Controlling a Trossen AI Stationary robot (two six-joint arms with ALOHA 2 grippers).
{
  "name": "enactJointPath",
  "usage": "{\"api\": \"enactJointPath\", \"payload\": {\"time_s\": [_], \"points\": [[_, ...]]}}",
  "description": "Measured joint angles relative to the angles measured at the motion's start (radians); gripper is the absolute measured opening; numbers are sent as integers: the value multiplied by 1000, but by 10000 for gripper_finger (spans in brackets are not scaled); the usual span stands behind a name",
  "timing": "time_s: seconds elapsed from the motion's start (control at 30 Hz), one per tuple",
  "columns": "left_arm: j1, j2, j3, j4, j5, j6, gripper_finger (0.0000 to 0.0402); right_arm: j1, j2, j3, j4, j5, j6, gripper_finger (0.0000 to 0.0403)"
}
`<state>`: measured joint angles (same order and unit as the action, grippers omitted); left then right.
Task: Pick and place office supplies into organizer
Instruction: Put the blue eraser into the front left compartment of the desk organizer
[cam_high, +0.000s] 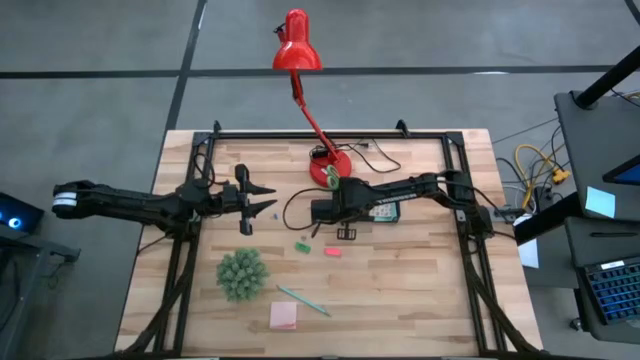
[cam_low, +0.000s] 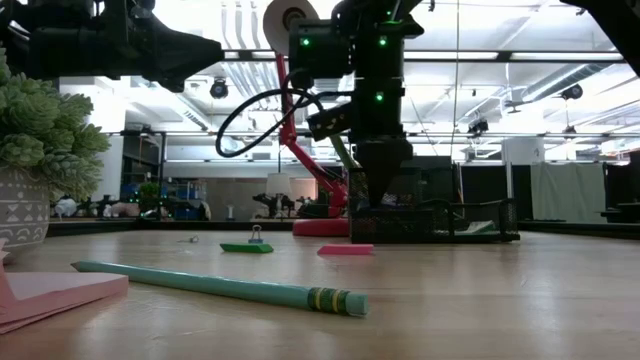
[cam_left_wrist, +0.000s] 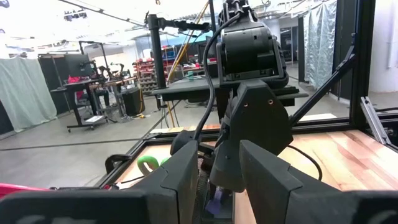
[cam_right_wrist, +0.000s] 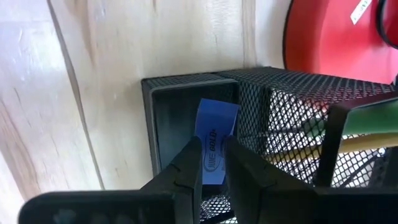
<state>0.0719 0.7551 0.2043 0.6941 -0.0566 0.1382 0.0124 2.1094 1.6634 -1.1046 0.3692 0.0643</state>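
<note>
The right gripper (cam_right_wrist: 213, 163) hung over the black mesh organizer (cam_right_wrist: 186, 84) beside the red lamp base (cam_right_wrist: 336, 37), its fingers pinching a small blue labelled piece (cam_right_wrist: 214, 134) inside an end compartment. The left gripper (cam_high: 262, 199) waited apart — fingers partly spread, empty. A teal pencil (cam_low: 215, 285) lay on the table (cam_low: 480, 300).

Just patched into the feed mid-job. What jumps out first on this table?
The red desk lamp towers over the table's far edge, its round base beside the black mesh organizer. The right gripper hangs over the organizer, pinching a blue eraser above a compartment. Nearer the front lie a potted green plant, teal pencil and pink sticky pad.
</note>
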Motion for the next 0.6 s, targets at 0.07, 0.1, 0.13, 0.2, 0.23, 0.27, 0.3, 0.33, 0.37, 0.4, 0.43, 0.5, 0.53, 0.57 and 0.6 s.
{"api": "enactJointPath", "payload": {"time_s": [0.07,0.1,0.13,0.2,0.23,0.27,0.3,0.33,0.37,0.4,0.43,0.5,0.53,0.57,0.6], "points": [[0,0,0,0,0,0,107,0,0,0,0,-1,-7,52],[0,0,0,0,0,0,107,0,0,0,0,-1,-10,52],[0,0,0,0,0,0,107,0,0,0,0,-1,-11,52],[0,0,0,0,0,0,107,0,0,0,1,-2,-13,52],[0,0,0,0,0,0,107,0,0,0,2,-2,-13,52],[0,0,0,0,0,0,107,0,0,0,2,-3,-13,52],[0,0,0,0,0,0,107,0,0,0,2,-5,-13,52],[0,0,0,0,0,0,107,0,0,0,2,-8,-13,52],[0,0,0,0,0,0,107,0,0,0,2,-10,-13,52],[0,0,0,0,0,0,107,0,0,0,2,-10,-13,52],[0,0,0,0,0,0,107,0,0,0,2,-11,-13,52],[0,0,0,0,0,0,107,0,0,0,2,-14,-13,52],[0,0,0,0,0,0,107,0,0,0,2,-18,-13,52],[0,0,0,0,0,0,107,0,0,0,3,-29,-13,52],[0,0,0,0,0,0,107,0,0,0,5,-38,-13,52]]}}
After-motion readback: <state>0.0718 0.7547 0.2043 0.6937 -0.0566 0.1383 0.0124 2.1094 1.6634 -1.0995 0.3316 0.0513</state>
